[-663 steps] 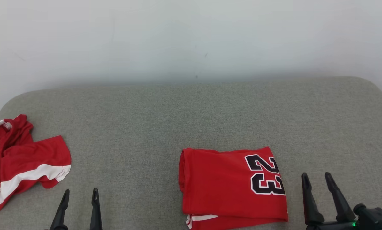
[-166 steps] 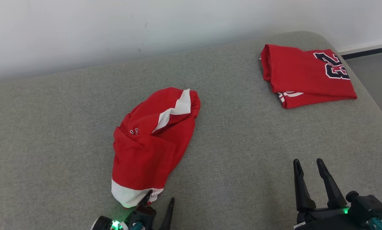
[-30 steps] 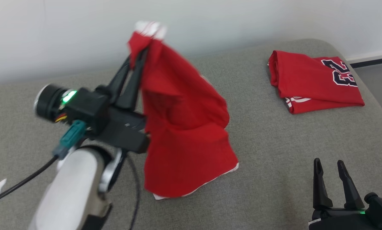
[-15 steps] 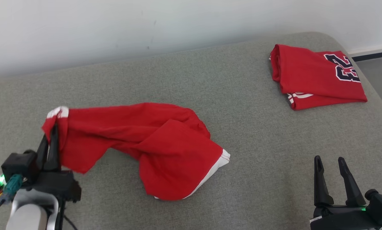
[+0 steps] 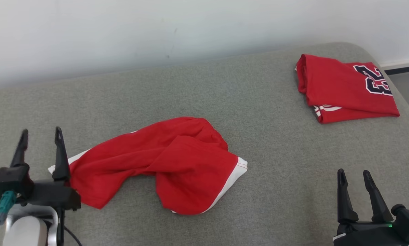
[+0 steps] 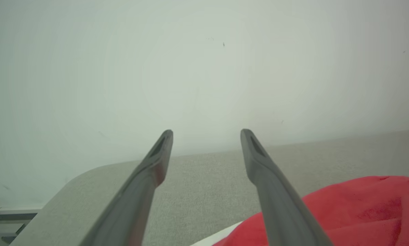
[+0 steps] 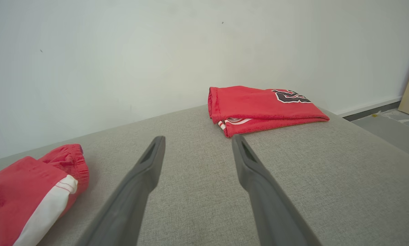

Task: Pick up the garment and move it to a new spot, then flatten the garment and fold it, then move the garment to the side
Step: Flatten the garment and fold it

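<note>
In the middle of the grey cushion (image 5: 259, 153) the garment (image 5: 163, 164) lies crumpled. Jaws of left gripper (image 5: 41, 130) & right gripper (image 5: 353, 171): open, empty. To flatten, better grip two hem corners, pull apart evenly.

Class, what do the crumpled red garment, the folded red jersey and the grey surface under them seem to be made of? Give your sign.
Crumpled red garment: thin matt fabric, likely sports knit; it drapes in folds.
Folded red jersey: similar matt cloth, with a stitched-looking number.
Grey surface: coarse woven upholstery, probably over padding; rounded edges, visible weave.
</note>
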Controlling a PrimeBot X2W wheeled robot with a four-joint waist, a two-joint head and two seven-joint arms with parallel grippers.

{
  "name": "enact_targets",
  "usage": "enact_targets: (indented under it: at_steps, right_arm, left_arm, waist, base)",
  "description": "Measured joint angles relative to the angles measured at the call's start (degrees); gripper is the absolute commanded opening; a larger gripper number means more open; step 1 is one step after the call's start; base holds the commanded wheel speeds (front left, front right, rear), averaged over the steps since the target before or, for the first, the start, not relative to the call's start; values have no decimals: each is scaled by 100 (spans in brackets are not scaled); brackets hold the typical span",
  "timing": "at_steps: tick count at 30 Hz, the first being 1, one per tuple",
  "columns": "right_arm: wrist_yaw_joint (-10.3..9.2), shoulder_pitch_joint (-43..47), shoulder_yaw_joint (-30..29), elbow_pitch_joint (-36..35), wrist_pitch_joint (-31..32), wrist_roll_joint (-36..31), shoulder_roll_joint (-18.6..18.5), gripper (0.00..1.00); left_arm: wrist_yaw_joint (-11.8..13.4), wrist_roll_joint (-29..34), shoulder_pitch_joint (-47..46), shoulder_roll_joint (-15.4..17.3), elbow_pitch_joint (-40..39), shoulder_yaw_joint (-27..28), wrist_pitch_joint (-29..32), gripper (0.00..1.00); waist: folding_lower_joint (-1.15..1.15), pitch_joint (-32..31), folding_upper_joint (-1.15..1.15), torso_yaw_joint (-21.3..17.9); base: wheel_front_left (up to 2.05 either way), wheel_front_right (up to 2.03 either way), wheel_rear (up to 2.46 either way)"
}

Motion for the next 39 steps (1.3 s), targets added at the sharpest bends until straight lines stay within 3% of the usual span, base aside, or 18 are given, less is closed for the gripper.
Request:
enact_targets:
  at_steps: [3,8,18,29,39]
  right_arm:
    - [0,16,11,3,0,1,3,100]
    - [0,76,36,18,0,2,22,100]
    - [0,82,58,11,-1,12,51,100]
    - [0,72,91,31,-1,45,70,100]
    - [0,-15,116,52,-1,75,60,100]
  left_arm:
    - [82,122,65,-63,-546,88,-7,100]
    - [-15,268,321,-288,-1021,-215,-5,100]
    - [-227,401,374,-800,-1223,-1104,179,100]
    - [-631,708,384,-1247,-271,-2364,422,100]
    - [-708,737,172,-1348,1080,-2711,391,100]
  waist:
    - [0,-73,0,56]
    - [0,-189,0,129]
    - [0,-187,0,77]
    - [0,-91,0,-126]
    - [0,40,0,-318]
  base:
    - [0,0,0]
    - [0,0,0]
    - [0,0,0]
    - [0,0,0]
    - [0,0,0]
